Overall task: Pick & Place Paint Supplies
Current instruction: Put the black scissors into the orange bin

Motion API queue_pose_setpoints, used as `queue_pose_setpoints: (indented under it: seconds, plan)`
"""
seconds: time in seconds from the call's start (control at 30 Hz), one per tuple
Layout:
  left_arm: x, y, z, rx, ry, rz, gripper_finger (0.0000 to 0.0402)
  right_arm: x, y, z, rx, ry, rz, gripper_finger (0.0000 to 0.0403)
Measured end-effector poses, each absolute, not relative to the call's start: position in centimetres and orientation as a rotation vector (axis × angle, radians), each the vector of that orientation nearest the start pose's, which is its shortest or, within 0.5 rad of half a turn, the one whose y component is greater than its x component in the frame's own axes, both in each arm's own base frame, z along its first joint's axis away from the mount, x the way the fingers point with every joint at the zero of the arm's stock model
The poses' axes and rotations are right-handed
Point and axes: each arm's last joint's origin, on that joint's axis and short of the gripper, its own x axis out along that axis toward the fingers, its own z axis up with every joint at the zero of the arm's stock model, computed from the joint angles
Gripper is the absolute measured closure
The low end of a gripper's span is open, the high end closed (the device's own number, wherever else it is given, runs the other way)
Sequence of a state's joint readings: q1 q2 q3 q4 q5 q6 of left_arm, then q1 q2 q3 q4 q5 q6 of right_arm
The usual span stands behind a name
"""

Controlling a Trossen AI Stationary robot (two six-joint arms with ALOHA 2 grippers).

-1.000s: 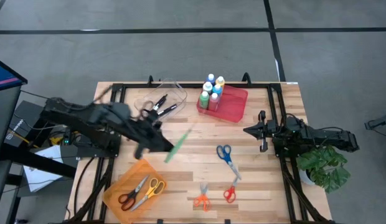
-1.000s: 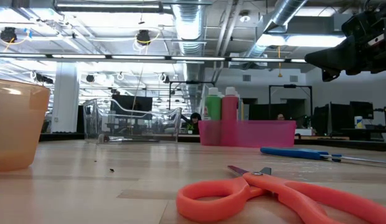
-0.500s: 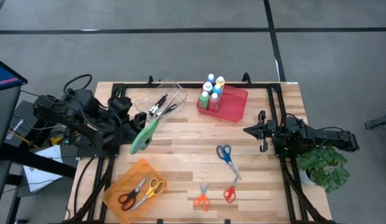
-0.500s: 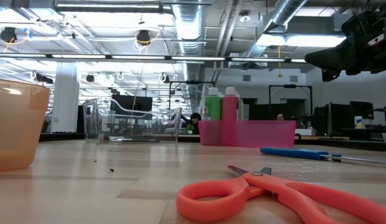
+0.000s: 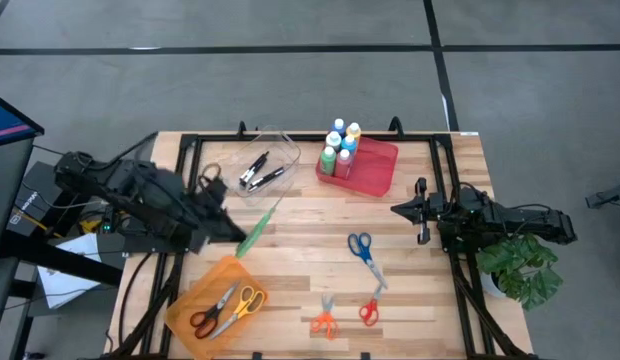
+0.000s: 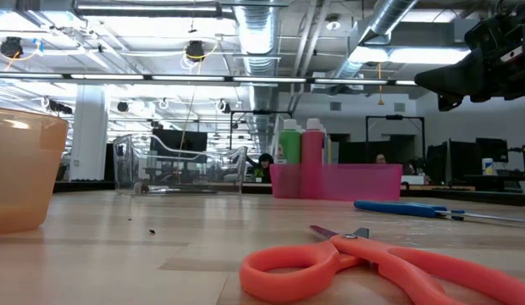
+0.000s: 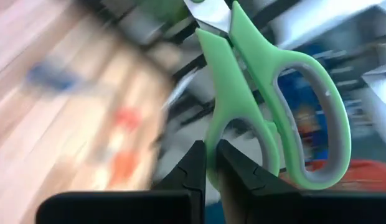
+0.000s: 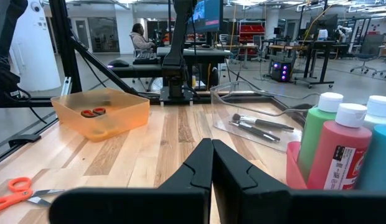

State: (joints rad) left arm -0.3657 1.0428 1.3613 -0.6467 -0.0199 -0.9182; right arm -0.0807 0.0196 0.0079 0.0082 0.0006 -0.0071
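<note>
Paint bottles (image 5: 340,146), white-capped, stood upright together in the red tray (image 5: 375,172) at the table's (image 5: 300,240) far edge. Left pincer (image 5: 230,228) hovered over the table's left part, clenched on green scissors (image 5: 258,230), above the orange bin (image 5: 195,305). Right pincer (image 5: 398,209) waited, clenched and holding nothing, at the right side, near the blue scissors (image 5: 362,248).

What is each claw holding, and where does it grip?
The left claw pinches green scissors by one handle loop. The right claw is shut, holding nothing.

orange bin (image 5: 195,310), clear bin (image 5: 272,150), perhaps brushes (image 5: 258,170)
</note>
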Motion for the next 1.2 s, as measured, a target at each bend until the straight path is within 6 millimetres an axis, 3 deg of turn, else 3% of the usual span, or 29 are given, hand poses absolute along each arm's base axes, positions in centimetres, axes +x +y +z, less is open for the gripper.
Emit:
queue_pose_setpoints:
  seconds: [0.13, 0.27, 0.57, 0.97, 1.2]
  plan:
    - [16.5, -7.1, 40.9, -0.889, 0.721, 0.016, 0.0386, 9.8, -0.8, 16.5, -0.007, 0.004, -0.081, 0.0403]
    - [15.1, -7.7, 39.7, -0.924, 0.865, 0.126, 0.0386, 9.8, -0.8, 16.5, -0.007, 0.004, -0.081, 0.0403]
    - [12.9, -11.0, 38.1, -0.923, 1.021, 0.258, 0.0386, 9.8, -0.8, 16.6, -0.007, 0.004, -0.081, 0.0403]
    - [11.8, -17.2, 35.2, -0.767, 1.191, 0.280, 0.0385, 9.8, -0.8, 16.6, -0.007, 0.004, -0.081, 0.0403]
    - [10.3, -19.3, 33.1, -0.657, 1.297, 0.433, 0.0385, 9.8, -0.8, 16.6, -0.007, 0.004, -0.081, 0.0403]
